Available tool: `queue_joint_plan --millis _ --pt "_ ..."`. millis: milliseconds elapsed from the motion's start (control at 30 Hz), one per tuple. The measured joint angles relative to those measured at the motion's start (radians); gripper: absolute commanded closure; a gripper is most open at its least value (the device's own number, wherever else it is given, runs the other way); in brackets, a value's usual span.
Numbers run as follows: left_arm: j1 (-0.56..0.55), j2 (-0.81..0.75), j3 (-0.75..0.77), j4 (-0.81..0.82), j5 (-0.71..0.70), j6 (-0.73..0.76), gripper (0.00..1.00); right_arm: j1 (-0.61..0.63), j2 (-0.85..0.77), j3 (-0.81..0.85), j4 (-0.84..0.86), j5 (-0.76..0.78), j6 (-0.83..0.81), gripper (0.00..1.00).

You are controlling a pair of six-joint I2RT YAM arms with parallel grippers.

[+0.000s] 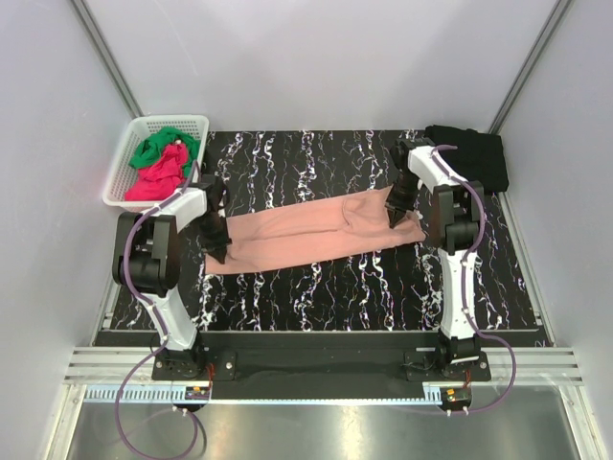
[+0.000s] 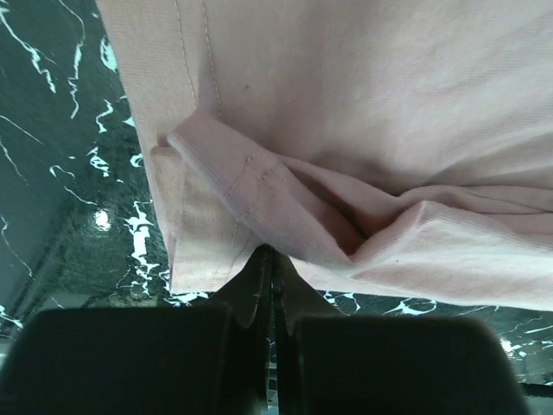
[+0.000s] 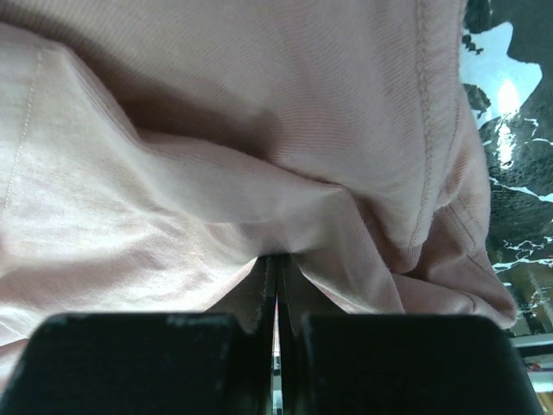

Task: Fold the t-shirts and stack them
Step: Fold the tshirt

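Note:
The salmon-pink t-shirt [image 1: 316,233] lies folded into a long band across the middle of the marble table, its print hidden. My left gripper [image 1: 217,255] is shut on the shirt's left end, pinching the hemmed edge [image 2: 259,207]. My right gripper [image 1: 397,220] is shut on the shirt's right end, where the cloth bunches around the fingertips [image 3: 276,207]. A black t-shirt [image 1: 471,155] lies folded at the back right corner. A green t-shirt [image 1: 163,146] and a magenta-red t-shirt [image 1: 156,179] lie crumpled in the basket.
A white plastic basket [image 1: 125,163] stands at the back left, on the table, behind my left arm. White walls close in the sides and back. The black marble tabletop [image 1: 326,292] shows in front of the shirt.

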Motion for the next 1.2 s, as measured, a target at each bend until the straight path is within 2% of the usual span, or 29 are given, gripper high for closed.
queue_joint_plan --millis 333,733,900,1200 --pt "0.0 0.001 -0.039 0.003 0.02 -0.003 1.0 -0.003 0.082 0.134 -0.087 -0.017 -0.008 1.0" --pt "-0.036 0.001 -0.048 -0.005 0.026 -0.014 1.0 -0.006 0.211 0.386 -0.147 -0.036 -0.024 1.0" --pt "-0.087 -0.003 -0.058 -0.013 0.032 -0.037 1.0 -0.006 0.255 0.475 -0.146 -0.048 -0.032 1.0" --pt "-0.236 -0.033 -0.107 -0.016 0.068 -0.098 1.0 -0.011 0.283 0.533 -0.136 -0.084 -0.032 1.0"
